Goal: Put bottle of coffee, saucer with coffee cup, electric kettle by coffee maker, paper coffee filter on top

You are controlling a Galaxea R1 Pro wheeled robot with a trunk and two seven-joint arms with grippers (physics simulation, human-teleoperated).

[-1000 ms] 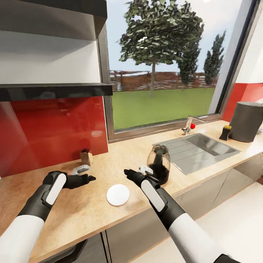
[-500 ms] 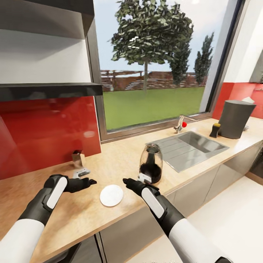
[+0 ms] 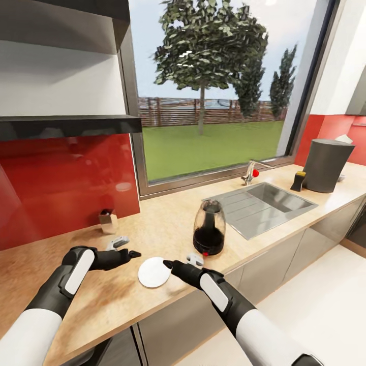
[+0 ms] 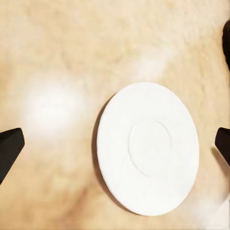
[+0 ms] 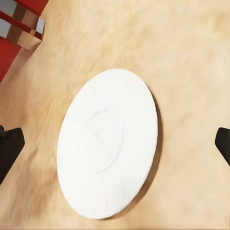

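**Both grippers spread wide on either side of the saucer**

I take the saucer (image 3: 154, 271) as my landmark. It lies flat on the wooden countertop (image 3: 168, 223), close to the front edge, with bare wood all round it. My left gripper (image 3: 133, 253) sits just beside the saucer on one side, its fingers spread wide and holding nothing; in the left wrist view the two fingertips (image 4: 9, 148) stand at the picture's opposite edges with the saucer (image 4: 148, 148) between them, untouched. My right gripper (image 3: 169, 264) is at the saucer's other side, very near its rim, also wide and empty; in the right wrist view the saucer (image 5: 108, 143) again lies between the fingertips (image 5: 9, 151).

Beyond the saucer, towards the sink (image 3: 264, 201), stands the electric kettle (image 3: 209, 234), upright and apart from the saucer. Behind the saucer, against the red backsplash (image 3: 66, 188), is a small box-shaped thing (image 3: 107, 220) that I cannot identify. Near the left gripper a small grey part of my own hand shows. Far past the sink stands a dark cylindrical bin (image 3: 327, 165).
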